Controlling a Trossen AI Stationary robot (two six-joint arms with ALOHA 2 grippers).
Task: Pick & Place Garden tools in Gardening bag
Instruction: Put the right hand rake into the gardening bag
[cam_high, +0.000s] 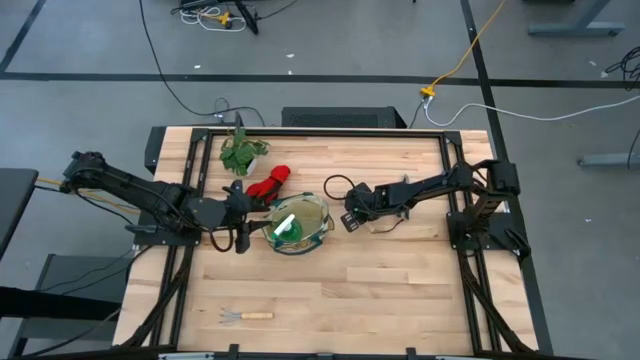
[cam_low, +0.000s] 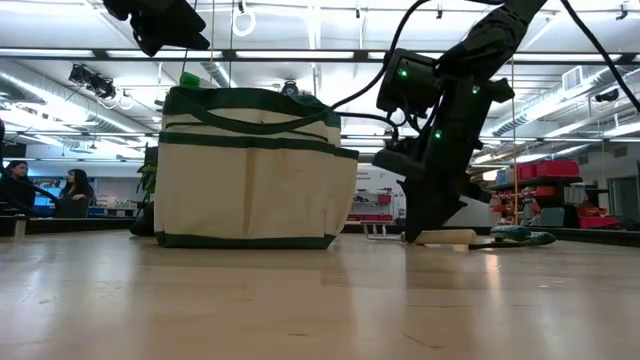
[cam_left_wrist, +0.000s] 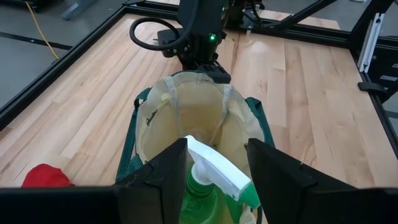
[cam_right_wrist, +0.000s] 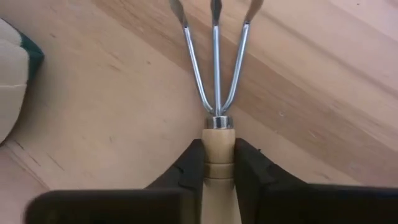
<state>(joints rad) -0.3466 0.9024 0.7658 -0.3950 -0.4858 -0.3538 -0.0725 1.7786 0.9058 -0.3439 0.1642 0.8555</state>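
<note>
Wooden planks make up the bench (cam_high: 400, 290), which stands in a big room with grey floor. Near the middle sits the soft beige canvas bag with dark green trim (cam_low: 250, 170), open at the top.

Left of the bag, the left pincer (cam_left_wrist: 217, 171) hangs over the opening and is part open above the see-through green spray bottle with a white top (cam_left_wrist: 214, 180). The bottle looks like it is partly down inside the bag, and it is let go already.

Just right of the bag, the right pincer (cam_right_wrist: 217, 165) is pressed tight on the wooden handle of a small metal hand fork with three prongs (cam_right_wrist: 214, 81). The fork is low over the bench, its prongs pointing away from the pincer.

Red gloves (cam_high: 270, 182) lie on the bench at the far left side of the bag, near a leafy green plant bunch (cam_high: 240, 152). A second wooden-handled fork (cam_high: 245, 316) lies alone at the near edge.

So the job looks like it has just begun. One tool is held, two wait on the bench, and I cannot see any shears.
</note>
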